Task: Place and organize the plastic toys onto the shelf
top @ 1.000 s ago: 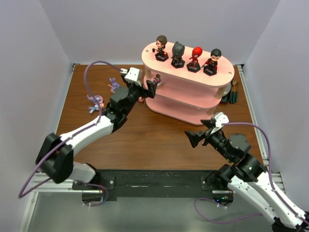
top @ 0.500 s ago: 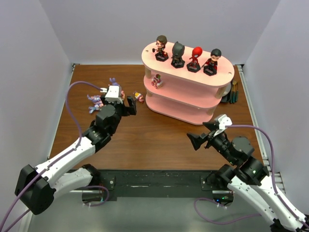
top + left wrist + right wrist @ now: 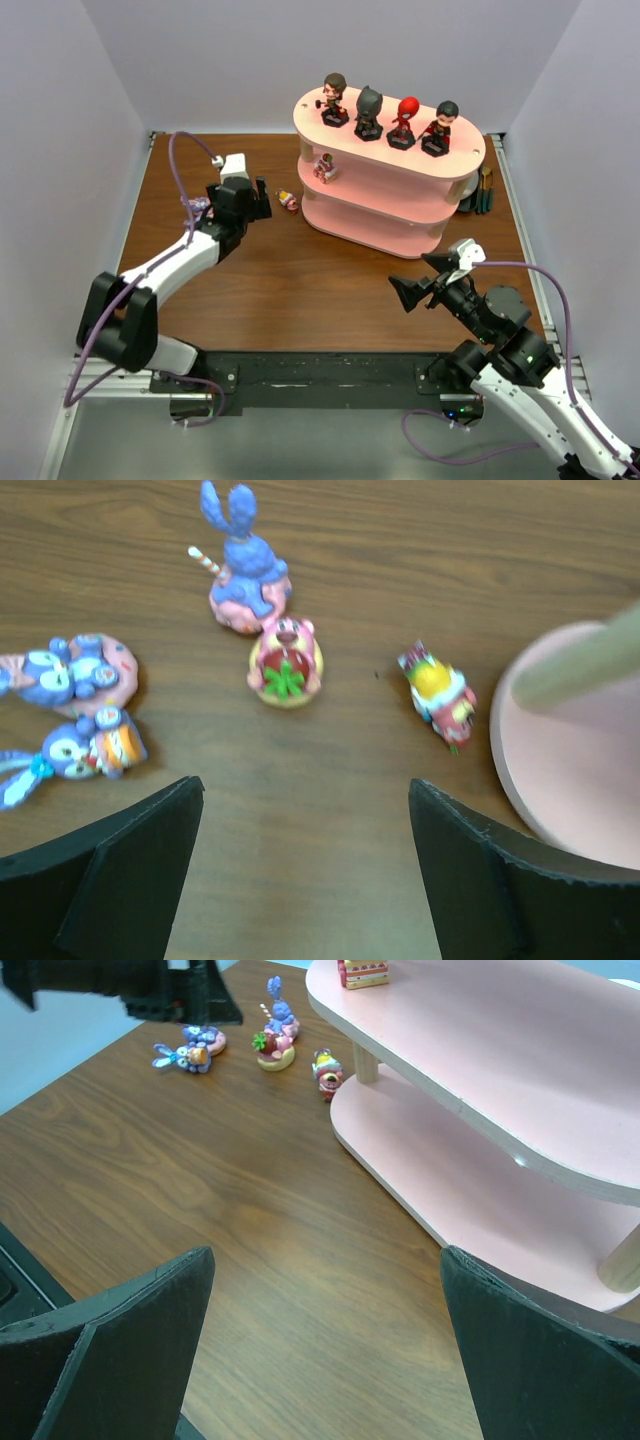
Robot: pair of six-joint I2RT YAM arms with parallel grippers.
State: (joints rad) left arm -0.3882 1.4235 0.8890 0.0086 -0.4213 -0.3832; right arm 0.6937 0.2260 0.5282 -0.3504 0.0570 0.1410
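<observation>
We've got the left gripper (image 3: pixel 302 792) spread wide and empty over the little round pink strawberry toy (image 3: pixel 286 660) on the brown wooden table (image 3: pixel 330 880), near the pink three-tier shelf (image 3: pixel 385 190). The right gripper (image 3: pixel 325 1255) is released too. A sloppy descent could topple the purple-blue long-eared bunny (image 3: pixel 243 568) just behind it.

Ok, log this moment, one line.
left gripper: open, near five loose toys | right gripper: open, empty | shelf: five toys placed

Evenly bright from overhead; soft, short shadows under the shelf (image 3: pixel 385 225) boards. Crisp from above. Softer in the left wrist view, blurring the shelf post (image 3: pixel 585 665) and the left-edge long-eared toys (image 3: pixel 65 672).
</observation>
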